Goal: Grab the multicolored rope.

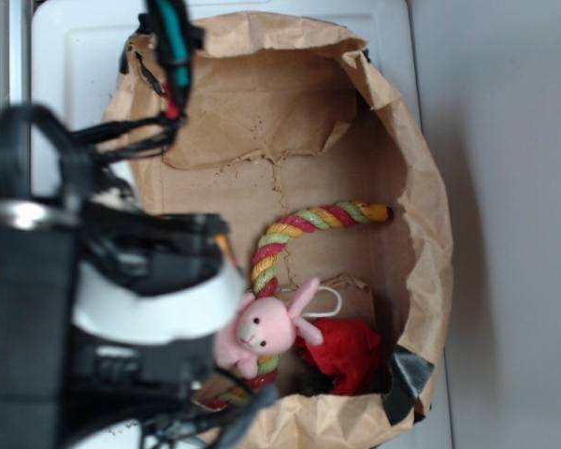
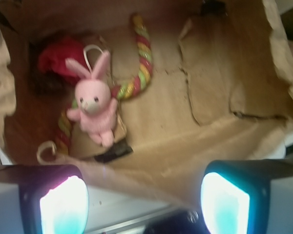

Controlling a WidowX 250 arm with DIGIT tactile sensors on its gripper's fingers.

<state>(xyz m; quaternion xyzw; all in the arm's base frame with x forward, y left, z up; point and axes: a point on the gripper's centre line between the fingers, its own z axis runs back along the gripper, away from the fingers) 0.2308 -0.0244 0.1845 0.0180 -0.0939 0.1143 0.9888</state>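
Note:
The multicolored rope (image 1: 299, 224) (image 2: 142, 58), twisted red, yellow and green, lies curved on the floor of a brown paper bag (image 1: 262, 103). A pink plush bunny (image 1: 262, 329) (image 2: 94, 105) lies across its middle and hides that stretch. A red cloth (image 1: 348, 351) (image 2: 58, 56) sits beside the bunny. In the wrist view my gripper (image 2: 144, 202) stands open over the bag's near rim, well short of the rope, with nothing between the fingers (image 2: 63, 207). In the exterior view the arm's blurred body (image 1: 93, 309) fills the left side and the fingertips are hidden.
The bag's crumpled paper walls (image 1: 421, 206) ring the objects on all sides. A torn paper flap (image 2: 210, 73) lies on the bag floor. A white loop (image 2: 45, 150) and a dark scrap (image 2: 112, 152) lie near the bunny. The bag rests on a white surface (image 1: 75, 56).

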